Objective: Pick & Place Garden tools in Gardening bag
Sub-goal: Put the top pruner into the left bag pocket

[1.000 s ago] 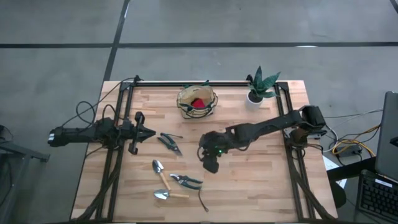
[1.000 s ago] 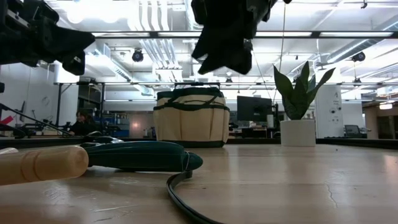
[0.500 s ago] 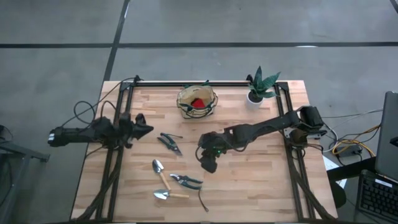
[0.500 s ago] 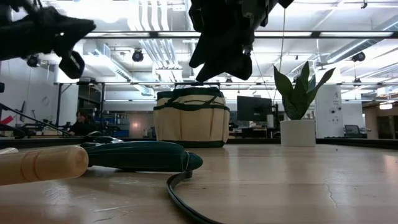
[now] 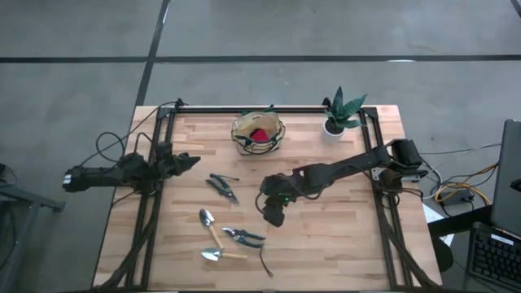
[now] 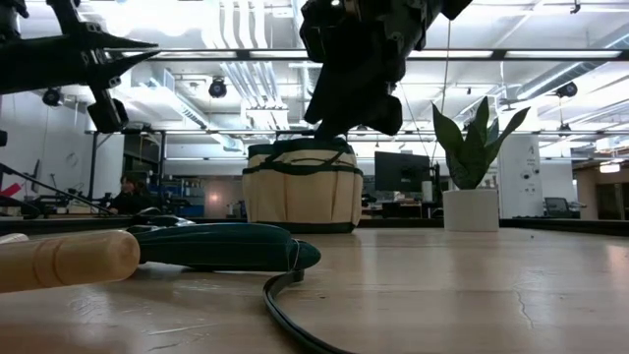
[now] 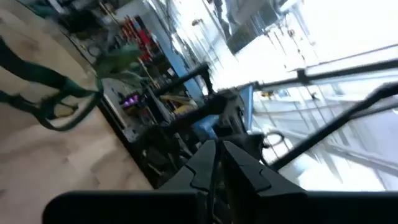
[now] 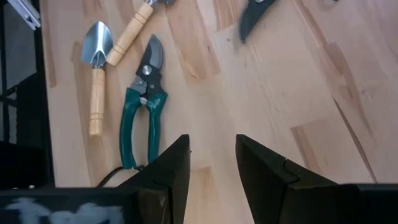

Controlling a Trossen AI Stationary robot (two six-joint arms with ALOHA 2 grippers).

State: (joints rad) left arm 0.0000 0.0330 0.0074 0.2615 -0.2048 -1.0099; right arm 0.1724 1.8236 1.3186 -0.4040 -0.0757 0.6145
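Since a second ago, the left arm is rising a little over the left side of the worktop (image 5: 342,236), and the left tool (image 5: 186,161) is turning so it is pointing out along the boards. Its two fingers are pressed together in the left wrist view. The right arm is creeping a little toward the tools lying at the front of the worktop.

The right tool (image 5: 274,213) is hanging in the air over the middle of the worktop, and its fingers (image 8: 175,163) are standing apart with nothing between them. The green-handled pruning shears (image 8: 143,106) are lying just ahead of it, toward the front left. Their long line is running almost the same way the right tool is pointing, so the fingers could be closing across the handles. Two trowels (image 8: 97,71) with wooden handles are lying right beside the shears. The dark snips (image 5: 222,186) are lying nearer the left tool, between the two arms.

The right arm is the nearer one to the shears, I think, though the shears look small from above.

The gardening bag (image 5: 258,134) is sitting at the back middle of the worktop, well apart from the tools on the boards. A red thing (image 5: 260,135) is already lying inside it. The plant in its white pot (image 5: 333,129) is standing to the right of the bag.
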